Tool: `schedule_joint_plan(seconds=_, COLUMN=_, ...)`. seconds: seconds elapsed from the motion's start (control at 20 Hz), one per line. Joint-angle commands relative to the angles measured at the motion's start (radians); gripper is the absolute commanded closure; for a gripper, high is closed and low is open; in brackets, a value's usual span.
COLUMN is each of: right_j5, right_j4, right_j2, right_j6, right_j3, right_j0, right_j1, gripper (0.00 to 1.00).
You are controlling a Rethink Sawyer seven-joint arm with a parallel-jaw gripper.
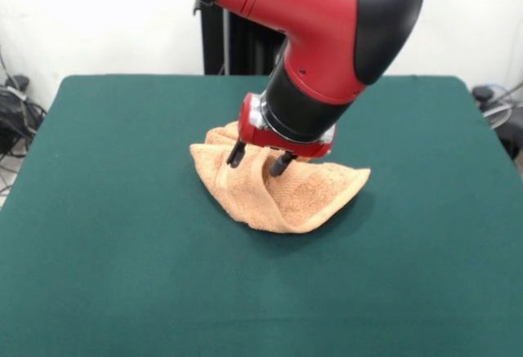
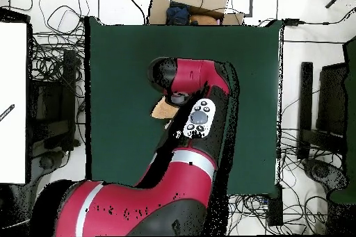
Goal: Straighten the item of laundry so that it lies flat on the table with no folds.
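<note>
The item of laundry (image 1: 282, 189), a peach-orange towel, lies crumpled in a folded heap near the middle of the green table (image 1: 114, 218). One corner of it points right and a bunched part sits at the back left. My gripper (image 1: 259, 160) comes down from above toward the heap's top. Its two dark fingers (image 1: 236, 154) are spread apart, open, with their tips above the cloth and a raised fold below them. In the overhead view the red arm (image 2: 198, 85) covers the gripper and most of the towel, leaving only a small peach corner (image 2: 163, 108) visible on the table (image 2: 118, 67).
Green cloth stretches well beyond the towel on every side. Cables and dark equipment (image 2: 55, 102) lie on the floor around the table. A cardboard box (image 2: 191, 3) sits beyond one table edge, and a white panel (image 2: 12, 102) stands at the overhead view's left.
</note>
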Motion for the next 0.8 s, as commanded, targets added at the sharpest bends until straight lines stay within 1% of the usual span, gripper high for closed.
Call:
schedule_joint_plan(seconds=0.05, right_j5=-0.065, right_j4=-0.049, right_j2=0.012, right_j6=0.187, right_j3=0.106, right_j0=-0.009, right_j1=0.054, gripper=0.00)
schedule_joint_plan(seconds=0.4, right_j5=-0.081, right_j4=-0.047, right_j2=0.014, right_j6=0.197, right_j3=0.104, right_j0=-0.011, right_j1=0.071, gripper=0.00)
schedule_joint_plan(seconds=0.8, right_j5=-0.123, right_j4=-0.050, right_j2=0.013, right_j6=0.201, right_j3=0.130, right_j0=-0.012, right_j1=0.070, gripper=0.00)
